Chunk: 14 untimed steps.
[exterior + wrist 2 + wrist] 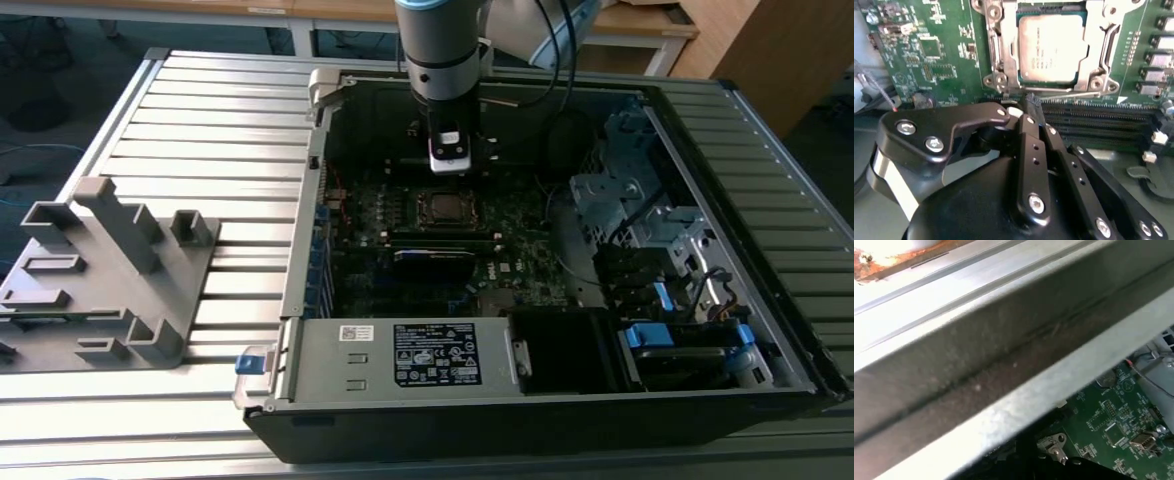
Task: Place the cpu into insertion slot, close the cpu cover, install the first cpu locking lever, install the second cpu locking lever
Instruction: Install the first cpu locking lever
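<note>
Firstly, exterior view, counter: one slatted metal counter (200,120) carries everything.
Exterior view, container: one open computer case (304,250) lies on the counter's middle and reaches toward the edge at the exterior view's right.
Exterior view, contents: a green motherboard (521,260) lies on the case floor. A labelled metal power supply box (400,355) sits along the near wall.
Exterior view, insertion slot: one square insertion slot (441,207) sits mid-board.
Exterior view, arm: one arm (441,50) reaches down into the case. Its gripper (451,165) hangs just beyond the slot, toward the far wall.
Exterior view, other: one grey fixture (100,270) stands by the counter's edge at the exterior view's left, well apart from the case.
Second wrist view, cpu: one cpu (1053,47) lies seated in the slot, silver top up.
Second wrist view, cpu cover: the cpu cover (1003,45) lies flat around the chip, which shows through its cut-out.
Second wrist view, lever: a thin wire lever (1074,94) runs along the slot's edge nearest the gripper.
Second wrist view, fingers: two black fingers (1026,135) are drawn together at the tips, with nothing seen between them. The tips sit just beside the lever; I cannot tell whether they touch it.
Second wrist view, extras: long black memory slots (1094,120) lie beside the lever.
First wrist view, case: a grey metal case wall (1004,355) crosses at a slant.
First wrist view, board: a corner of the motherboard shows beyond the wall, with a small metal bracket (1054,447) at its edge.
</note>
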{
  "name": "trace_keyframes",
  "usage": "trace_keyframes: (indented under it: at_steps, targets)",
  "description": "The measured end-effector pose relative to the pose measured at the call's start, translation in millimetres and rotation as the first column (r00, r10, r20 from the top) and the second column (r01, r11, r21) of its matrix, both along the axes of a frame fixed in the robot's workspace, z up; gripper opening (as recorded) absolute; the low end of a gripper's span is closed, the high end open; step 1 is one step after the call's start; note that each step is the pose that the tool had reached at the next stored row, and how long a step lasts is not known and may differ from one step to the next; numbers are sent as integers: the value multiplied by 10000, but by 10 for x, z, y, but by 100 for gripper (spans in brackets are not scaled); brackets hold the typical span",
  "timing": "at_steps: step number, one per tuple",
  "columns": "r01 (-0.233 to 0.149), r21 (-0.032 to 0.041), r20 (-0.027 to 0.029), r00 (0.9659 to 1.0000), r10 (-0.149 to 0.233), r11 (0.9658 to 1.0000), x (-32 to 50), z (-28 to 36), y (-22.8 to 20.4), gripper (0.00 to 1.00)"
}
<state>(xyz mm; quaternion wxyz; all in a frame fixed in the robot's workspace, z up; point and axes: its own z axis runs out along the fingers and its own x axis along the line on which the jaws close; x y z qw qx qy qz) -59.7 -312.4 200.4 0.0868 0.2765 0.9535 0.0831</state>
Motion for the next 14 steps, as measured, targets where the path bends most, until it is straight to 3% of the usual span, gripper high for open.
trace_keyframes:
  at_steps: [14]
  targets:
    - [11, 36, -1, 10000, -11, 10000, 0, 1, 15, 10]
